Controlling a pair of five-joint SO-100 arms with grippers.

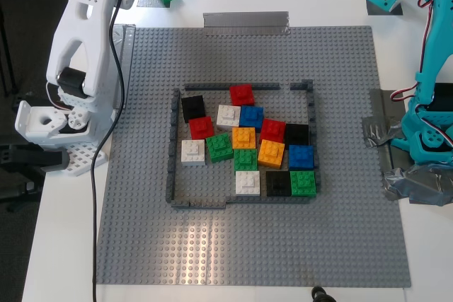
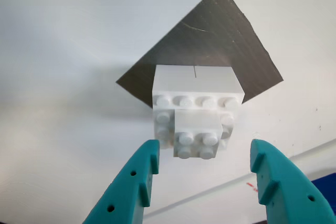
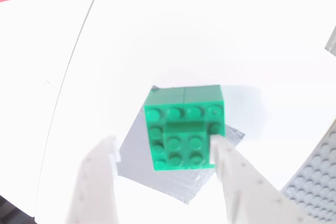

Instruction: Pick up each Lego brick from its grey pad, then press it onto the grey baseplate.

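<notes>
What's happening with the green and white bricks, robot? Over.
First gripper open, fingers either side of the white studded plastic brick on its dark grey pad. Second gripper open over the green studded brick. Nothing blocking.

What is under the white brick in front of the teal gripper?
The white brick sits on a dark grey pad lying on the white table. The pad's corners show around the brick; the part beneath it is covered. My first gripper is open before it.
</notes>
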